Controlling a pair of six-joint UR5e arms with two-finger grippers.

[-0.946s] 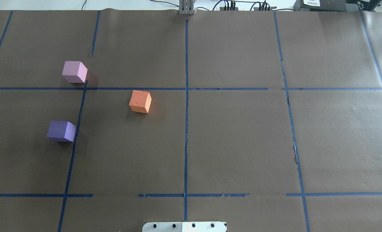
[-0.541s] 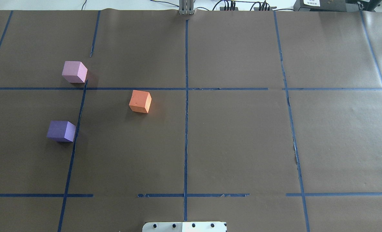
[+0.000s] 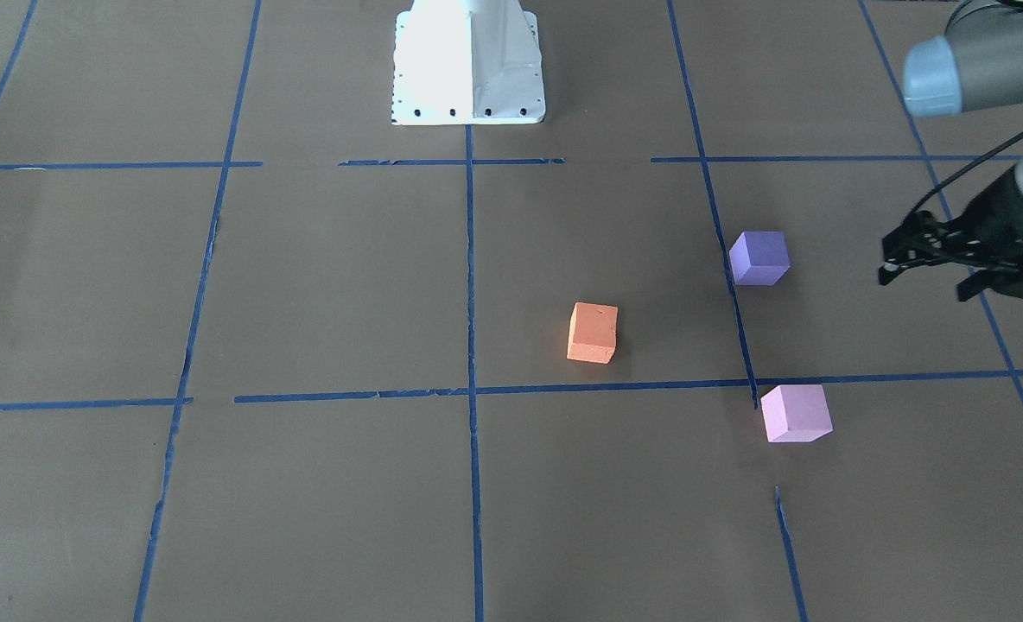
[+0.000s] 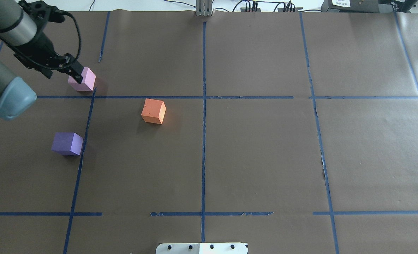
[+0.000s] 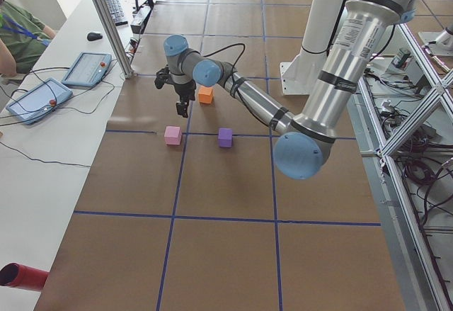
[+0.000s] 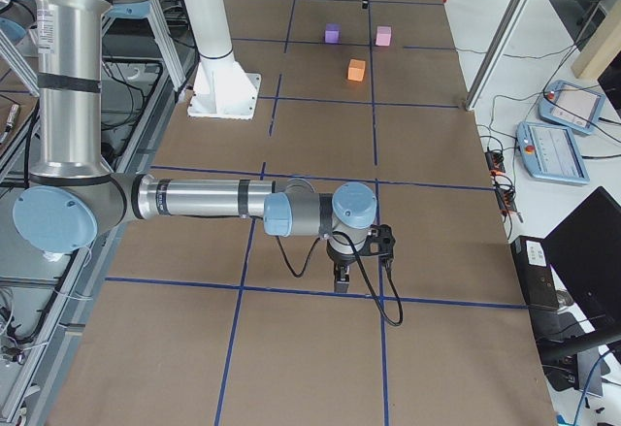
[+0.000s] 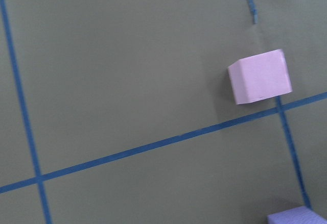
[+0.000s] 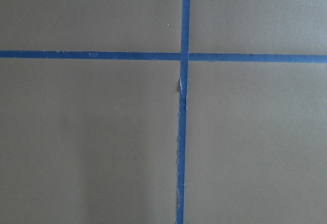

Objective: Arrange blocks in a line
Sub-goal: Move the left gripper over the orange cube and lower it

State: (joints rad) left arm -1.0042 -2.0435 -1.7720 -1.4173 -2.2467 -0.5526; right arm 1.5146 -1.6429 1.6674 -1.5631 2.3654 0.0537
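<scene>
**Three cubes apart, not in a row**

My left gripper (image 4: 62,72) hangs above the far-left part of the brown paper-covered table (image 4: 265,158). Jaws are spread, w/ nothing betw. them. From overhead, one finger overlaps the top-left corner of the pale pink-lilac foam cube (image 4: 85,82). The front and left-end views show me raised off the table, so no contact w/ any cube.

Where the cubes sit:
- **Pink:** it's just on the far side of a cross line of the blue tape grid (image 4: 203,141), right by a tape junction.
- **Violet:** the dark violet-purple foam cube (image 4: 67,143) is nearer the white robot base (image 3: 468,69) than the pink one. Its right edge is up against a lengthwise tape strip.
- **Orange:** the orange foam cube (image 4: 153,111) is toward the table's middle, betw. the other two in depth and well apart from both.

Together they make a triangle, not a line. All three rest flat on the paper.

My left wrist cam looks down on the pink cube, w/ a corner of the violet one at the frame's bottom edge.

My right gripper (image 6: 340,276) shows only in the right-end view. It's well above the table at my right end, far from all the cubes. I can't tell if its jaws are apart or together. My right wrist cam shows only a tape crossing on paper.
</scene>
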